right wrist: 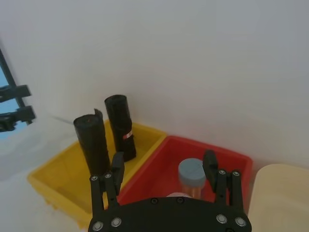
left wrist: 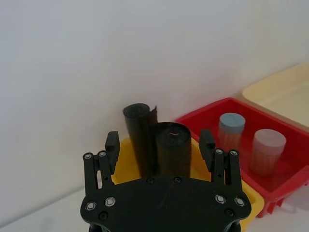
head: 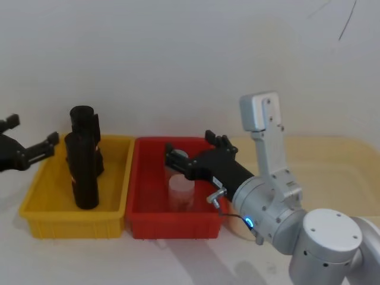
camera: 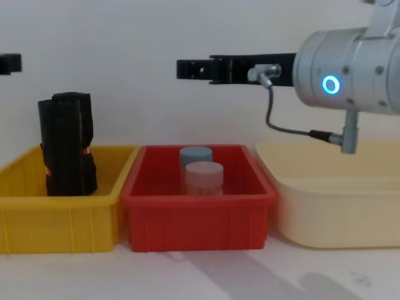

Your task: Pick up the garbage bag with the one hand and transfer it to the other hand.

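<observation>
Nothing lifted yet: the garbage bag (right wrist: 91,142) stands in the yellow bin (head: 71,225) beside the marked roll (right wrist: 118,123), left gripper (left wrist: 159,135) spread wide alongside that bin, right gripper (right wrist: 163,155) equally wide above the red bin (head: 172,228), so grasp and handover are both still to come.

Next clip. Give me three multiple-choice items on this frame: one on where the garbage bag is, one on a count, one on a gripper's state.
1. Where is the garbage bag?
A. lying on the table
B. upright in the yellow bin
C. in the cream tub

2. How many jars stand in the red bin?
A. one
B. two
C. four

3. The left gripper is:
A. open and empty
B. shut on a jar
C. shut on a lid

Key:
1 B: the bag stands inside the yellow bin's walls.
2 B: one blue-lidded and one pink-lidded jar.
3 A: its fingers are spread beside the yellow bin. The right gripper hangs open over the red bin.
</observation>
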Robot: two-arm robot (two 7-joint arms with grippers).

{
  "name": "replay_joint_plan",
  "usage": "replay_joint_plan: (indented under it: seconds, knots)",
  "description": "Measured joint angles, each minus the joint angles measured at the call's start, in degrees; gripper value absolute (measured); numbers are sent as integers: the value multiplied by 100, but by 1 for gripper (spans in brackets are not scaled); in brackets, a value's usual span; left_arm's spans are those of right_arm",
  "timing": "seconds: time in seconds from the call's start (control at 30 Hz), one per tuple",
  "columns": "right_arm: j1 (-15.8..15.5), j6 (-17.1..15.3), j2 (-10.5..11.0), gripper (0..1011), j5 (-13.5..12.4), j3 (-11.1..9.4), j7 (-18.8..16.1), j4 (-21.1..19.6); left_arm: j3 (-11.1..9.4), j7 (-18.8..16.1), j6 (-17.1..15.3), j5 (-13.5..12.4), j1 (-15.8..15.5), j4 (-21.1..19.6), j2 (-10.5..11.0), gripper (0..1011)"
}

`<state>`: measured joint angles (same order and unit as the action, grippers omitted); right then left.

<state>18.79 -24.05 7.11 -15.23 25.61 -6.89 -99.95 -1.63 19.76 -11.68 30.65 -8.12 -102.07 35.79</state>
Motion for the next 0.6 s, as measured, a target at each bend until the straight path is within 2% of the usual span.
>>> replay_joint_plan:
  seconds: [0.3, 0.6]
  knots:
    - [75, -105, -90, 1001, -7, 70, -115, 192, -414, 355, 185, 81, -410, 627, -205, 1000]
    - [157, -135, -166, 1001, -25, 78, -223, 442, -735, 506, 223, 95, -746, 1201, -340, 1000]
